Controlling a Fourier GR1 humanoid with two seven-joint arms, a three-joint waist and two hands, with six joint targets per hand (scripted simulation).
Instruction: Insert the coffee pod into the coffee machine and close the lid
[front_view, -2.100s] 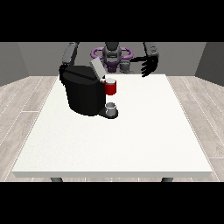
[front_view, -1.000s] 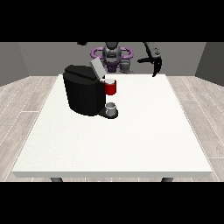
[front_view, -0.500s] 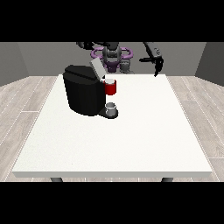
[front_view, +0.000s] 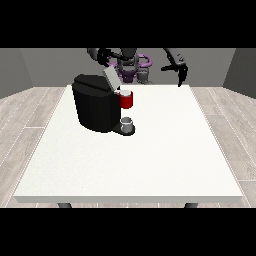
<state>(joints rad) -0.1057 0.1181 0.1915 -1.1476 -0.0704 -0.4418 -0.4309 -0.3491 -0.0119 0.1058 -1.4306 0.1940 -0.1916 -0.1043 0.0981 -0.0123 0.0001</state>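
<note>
The black machine (front_view: 97, 102) stands on the white table (front_view: 150, 160), toward the far side and off to the view's left of the table's middle, and everything else is placed from it. Its lid (front_view: 110, 77) is up, a pale grey flap tilting from the top of the body towards the robot (front_view: 131, 62) behind. On the machine's front, at the view's right, sits a red thing at the machine (front_view: 127, 100), and just below that a small grey cup (front_view: 128, 123) rests on the machine's dark base plate. Whether that grey piece is the pod cannot be told, so the pod's place goes unstated. The hand at the view's right (front_view: 180, 67) hangs in the air well to the right of the machine and above the table's far edge, its fingers pointing down and relaxed, holding nothing. The hand at the view's left (front_view: 102, 54) hovers just above and behind the raised lid; its fingers cannot be made out. Beyond the table, a wood-plank floor (front_view: 30, 107) runs out on both sides of the machine, and plain grey walls (front_view: 30, 67) close off the room behind the robot.
</note>
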